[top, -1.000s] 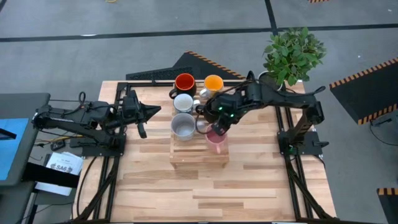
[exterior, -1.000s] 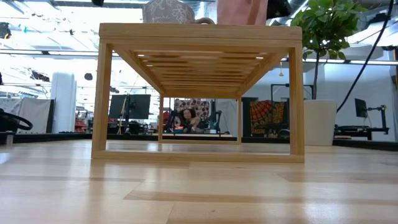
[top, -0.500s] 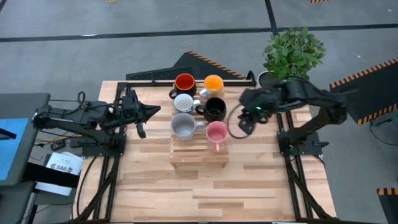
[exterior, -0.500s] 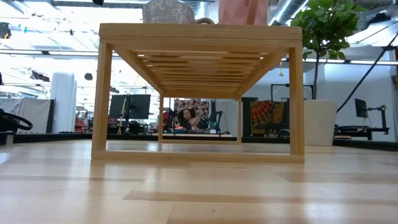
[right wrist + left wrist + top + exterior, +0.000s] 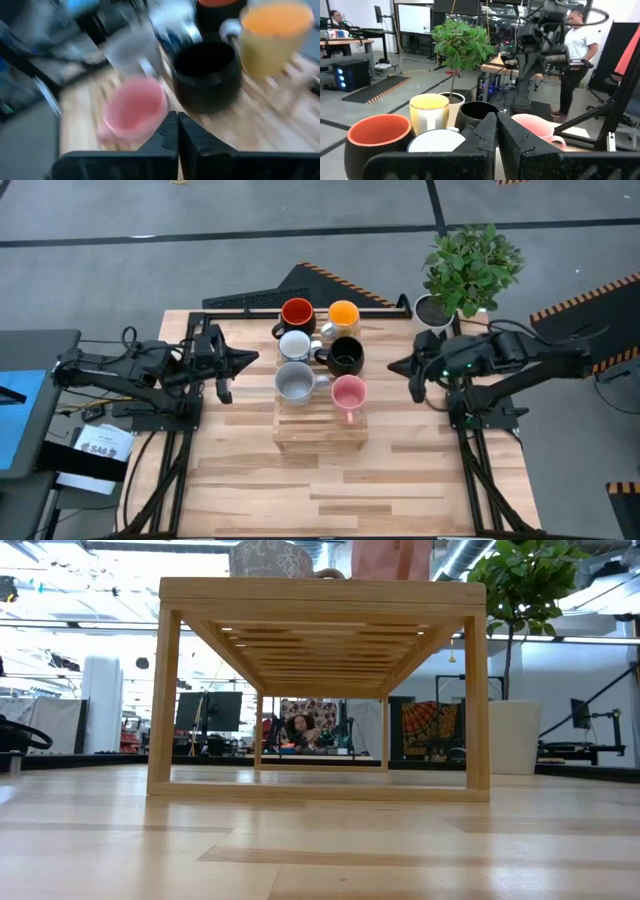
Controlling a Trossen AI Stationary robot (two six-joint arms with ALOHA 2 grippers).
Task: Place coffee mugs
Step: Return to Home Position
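Observation:
Six coffee mugs stand upright on their bases on a wooden rack (image 5: 320, 430) in the middle of the table: red-orange (image 5: 297, 311), yellow-orange (image 5: 344, 313), white (image 5: 294, 344), black (image 5: 346, 355), grey (image 5: 294, 382) and pink (image 5: 348, 392). In the low view only the bottoms of the grey mug (image 5: 270, 558) and the pink mug (image 5: 390, 558) show above the rack top (image 5: 320, 590). My left gripper (image 5: 250, 358) hovers shut left of the rack, pointing at the mugs (image 5: 496, 120). My right gripper (image 5: 395, 365) hovers shut right of the rack, apart from the black and pink mugs (image 5: 177, 120).
A potted plant (image 5: 470, 265) in a white pot (image 5: 432, 310) stands at the table's far right corner, close behind my right arm. Bare wooden table (image 5: 330, 490) lies on the near side of the rack. A person (image 5: 575, 45) stands in the room beyond the table.
My right gripper has let go of the pink mug, drawn back toward the table's right edge and shut. The pink mug stays standing upright on the rack's near right corner.

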